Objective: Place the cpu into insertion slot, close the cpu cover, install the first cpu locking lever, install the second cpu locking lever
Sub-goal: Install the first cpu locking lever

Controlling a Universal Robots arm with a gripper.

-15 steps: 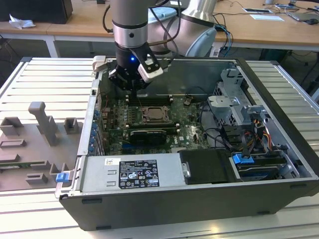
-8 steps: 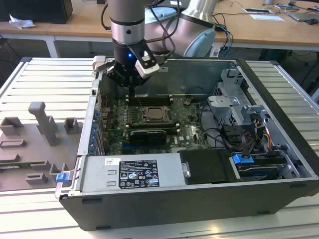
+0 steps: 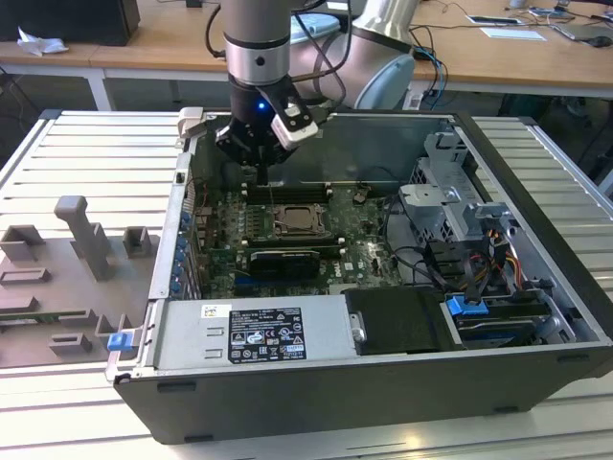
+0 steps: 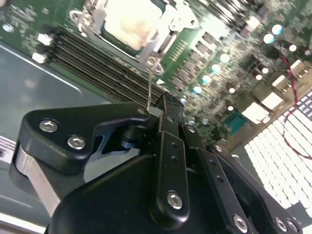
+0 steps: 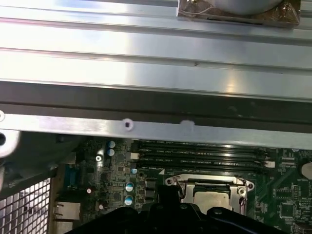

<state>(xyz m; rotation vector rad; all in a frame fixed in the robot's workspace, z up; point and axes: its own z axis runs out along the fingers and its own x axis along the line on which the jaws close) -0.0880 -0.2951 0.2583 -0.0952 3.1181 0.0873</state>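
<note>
One thin locking lever (image 4: 151,87) sits pinched in my closed fingers (image 4: 168,146) beside the cpu cover (image 4: 93,18), cpu (image 4: 129,22) seated beneath it; springy, slippery wire, I judge, best held near its tip.

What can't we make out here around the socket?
- cpu: second wrist view, glare washes out its face; top edge cuts it off.
- cpu cover: first wrist view, part hidden behind the gripper.
- socket: exterior view, too small to show latch state.
</note>
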